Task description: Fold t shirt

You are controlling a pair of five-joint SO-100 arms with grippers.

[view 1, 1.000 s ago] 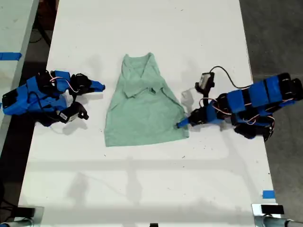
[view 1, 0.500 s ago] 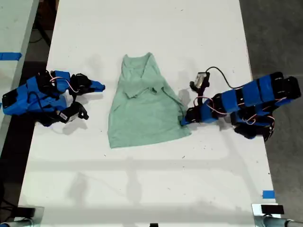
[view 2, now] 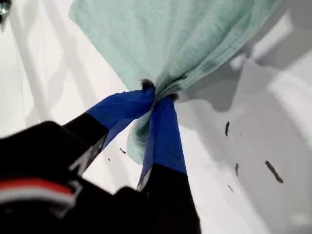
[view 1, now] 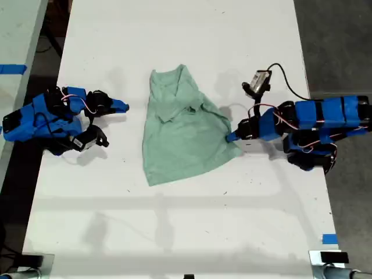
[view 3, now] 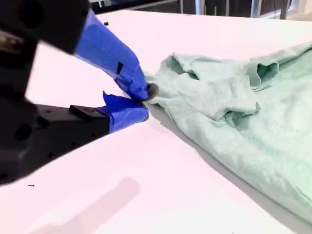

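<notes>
While the t shirt [view 1: 183, 125] lies wrinkled in the middle of the white bench [view 1: 174, 232], my first claw [view 2: 158, 95] is clenched on its edge at the exterior view's right, and the cloth bunches between the blue tips. My second claw [view 3: 139, 102] rests on the bench at the exterior view's left, its tips slightly parted and grasping nothing, close beside the shirt.

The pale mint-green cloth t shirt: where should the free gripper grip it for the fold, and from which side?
Probably the pale mint-green cloth t shirt is best taken at its flat side edge on the exterior view's left. My first gripper pinches the opposite edge. My second gripper, open and apart from the cloth, could come in low along the white table from that side.
</notes>
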